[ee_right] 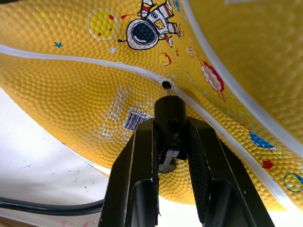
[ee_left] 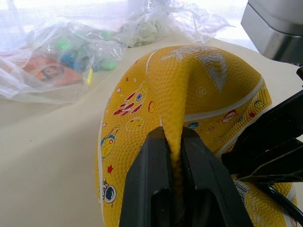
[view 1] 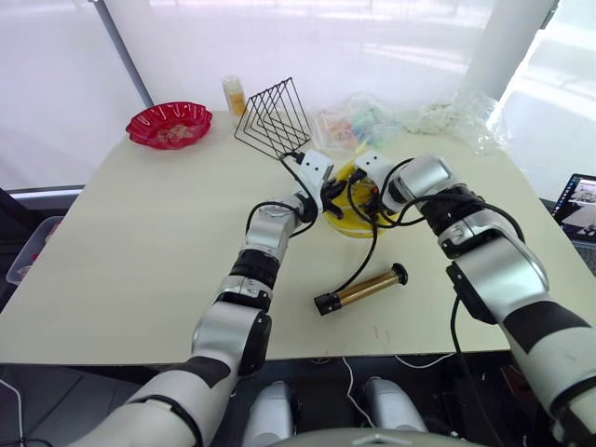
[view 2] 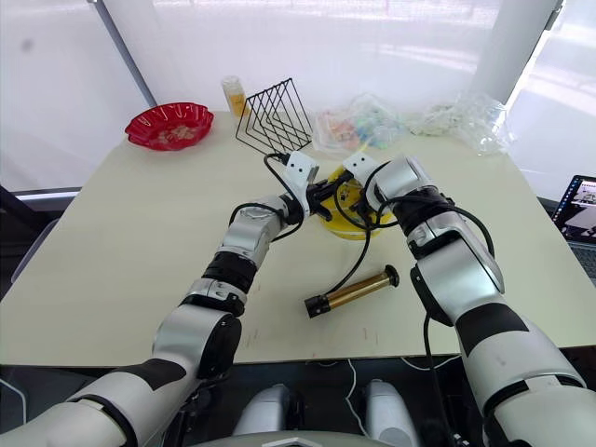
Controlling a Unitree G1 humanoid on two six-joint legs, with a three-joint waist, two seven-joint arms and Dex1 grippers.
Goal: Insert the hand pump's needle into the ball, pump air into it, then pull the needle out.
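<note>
Head overhead; wrists against ball (ee_left: 189, 94)

The ball (view 1: 358, 216) lies near the middle of the table (view 1: 140, 242), between the left gripper (ee_left: 175, 142) and the right gripper (ee_right: 170, 127). The pump (view 1: 363, 290) lies nearer the front edge. A bowl (view 1: 169, 124) sits at the far left corner, a wire rack (view 1: 273, 119) beside it, bags (view 1: 447, 116) along the back edge.

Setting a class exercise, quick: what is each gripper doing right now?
Left gripper: closed, pinching a fold of the yellow ball.
Right gripper: closed on the needle fitting, at the ball's valve hole.
</note>
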